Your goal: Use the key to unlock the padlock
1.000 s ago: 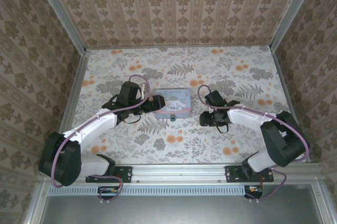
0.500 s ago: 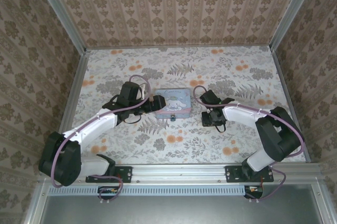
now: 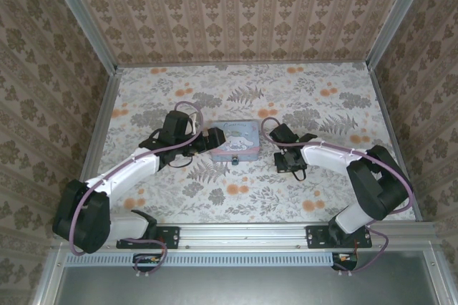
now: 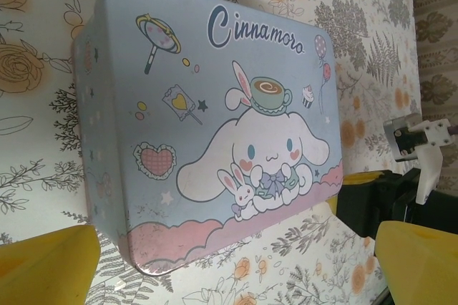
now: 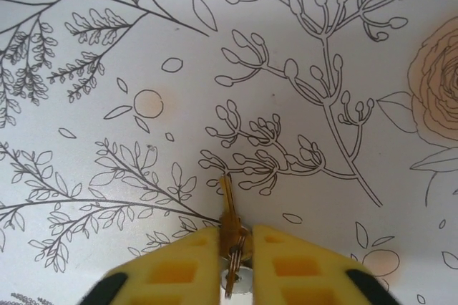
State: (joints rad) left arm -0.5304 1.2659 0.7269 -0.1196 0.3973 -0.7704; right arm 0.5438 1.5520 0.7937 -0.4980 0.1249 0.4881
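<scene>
The tiny dark teal padlock (image 3: pixel 233 162) hangs at the front edge of the pastel cartoon tin (image 3: pixel 237 139); the left wrist view does not reach it. My right gripper (image 5: pixel 235 244) is shut on a small brass key (image 5: pixel 227 212), pinched by its head with the blade pointing out over the floral tablecloth. From above, this right gripper (image 3: pixel 288 163) sits to the right of the tin and padlock, apart from both. My left gripper (image 3: pixel 207 141) is at the tin's left end. Its yellow fingers (image 4: pixel 44 268) stand open on either side of the tin (image 4: pixel 215 112).
The floral table (image 3: pixel 243 90) is walled on three sides by patterned panels, with metal rails along its left and right edges. The right arm's black and white wrist (image 4: pixel 418 140) shows beyond the tin in the left wrist view.
My right arm has turned a little, nearly in place, and its gripper has closed on the key. The left arm and the tin have stayed put.
</scene>
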